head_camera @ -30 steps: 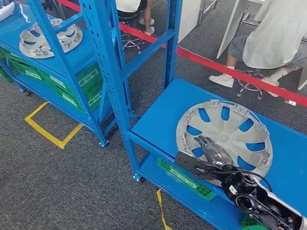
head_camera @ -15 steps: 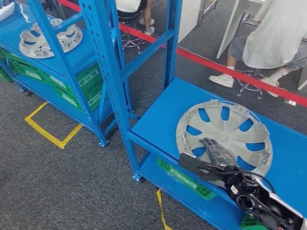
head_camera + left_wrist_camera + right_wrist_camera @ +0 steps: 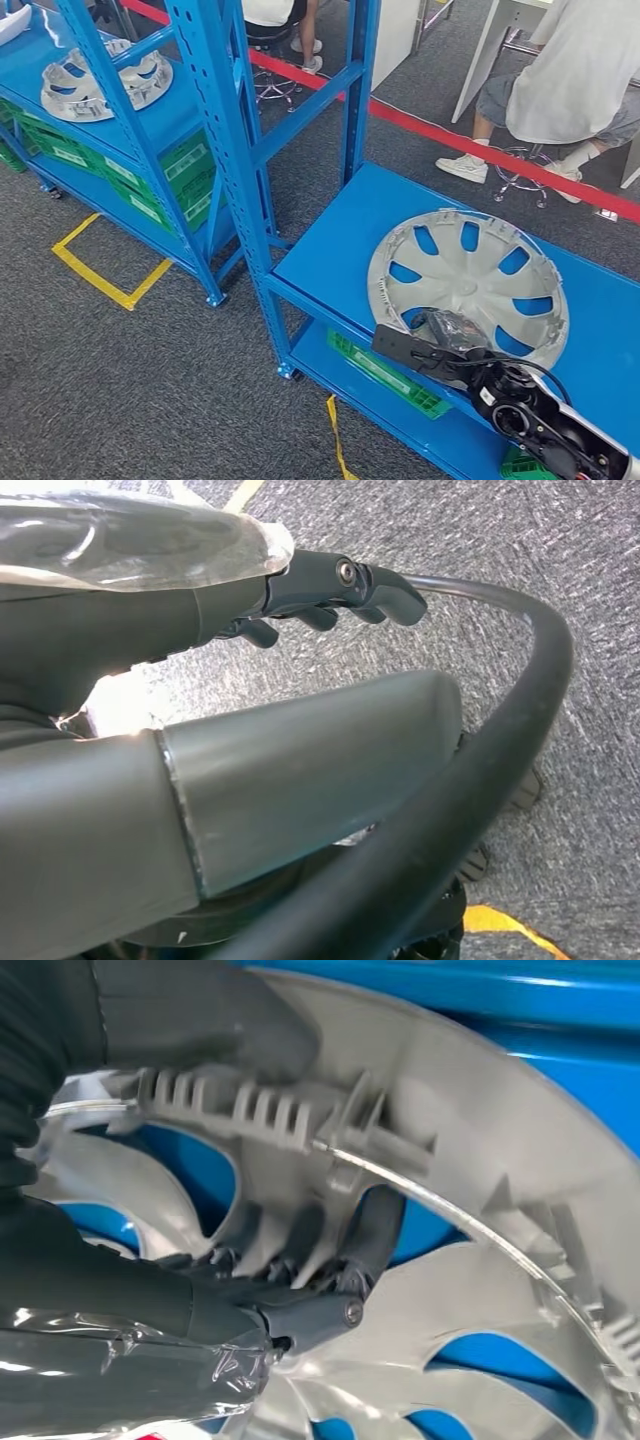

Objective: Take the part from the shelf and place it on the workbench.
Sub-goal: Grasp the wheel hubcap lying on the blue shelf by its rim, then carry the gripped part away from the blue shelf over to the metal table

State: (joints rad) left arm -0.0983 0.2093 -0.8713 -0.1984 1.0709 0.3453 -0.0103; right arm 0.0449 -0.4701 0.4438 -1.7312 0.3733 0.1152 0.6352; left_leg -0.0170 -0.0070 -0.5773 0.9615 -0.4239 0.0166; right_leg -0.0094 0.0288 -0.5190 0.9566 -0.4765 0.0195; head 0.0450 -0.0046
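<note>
- The part, a silver wheel cover, is lying flat on the blue shelf, near its front edge.
- The right hand is clamping the part's near rim, fingers hooking through a cutout for lifting.
- Left hand is hanging over carpet, fingers curled on nothing.

My right hand came down from above the hubcap and settled at its 7 o'clock edge. In the right wrist view its fingers curled through a spoke opening, thumb over the rim.
</note>
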